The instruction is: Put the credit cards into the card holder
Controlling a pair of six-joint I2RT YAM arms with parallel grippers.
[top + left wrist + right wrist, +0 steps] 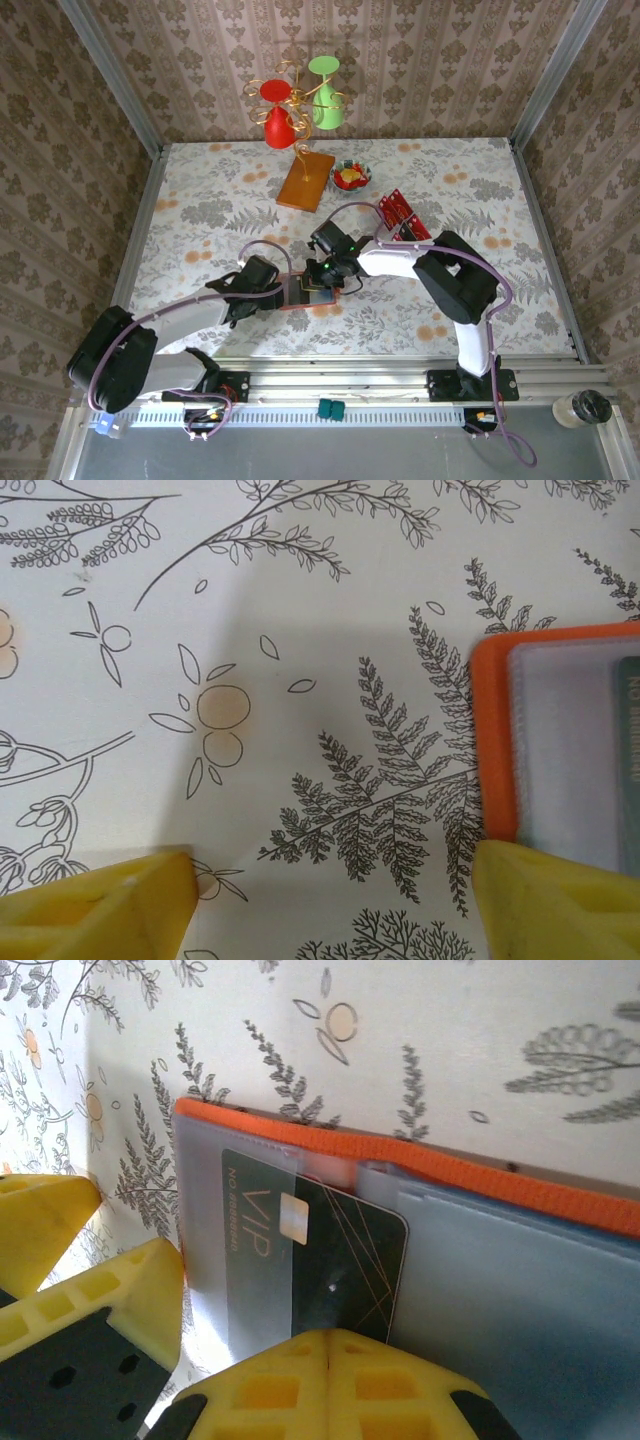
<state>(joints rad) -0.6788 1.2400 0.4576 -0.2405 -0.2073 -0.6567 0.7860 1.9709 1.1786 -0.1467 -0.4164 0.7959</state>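
Setting: a table [200, 200] covered in a pale leaf-and-flower print, with papered walls around it.
Card holder: the orange card holder [300, 293] lies open and flat near the front middle of the table, between the two grippers, its cloudy grey-blue pockets facing up.
Card in holder: a dark VIP card [335, 1250] sits partly under the left pocket's translucent flap.
Right gripper: the right gripper [328, 1345] is clenched, with its yellow tips meeting at the card's near edge. They may be pinching that edge or only pressing on it; the view does not settle which.
Left gripper: the left gripper [332, 880] is released and spread wide. One finger [560, 900] rests at the holder's outer orange border, and nothing is held.
Remaining cards: red cards [403, 215] lie spread out just beyond the right arm.
Background: a wooden board [306, 181] and a small bowl [351, 178] stand near the far wall.
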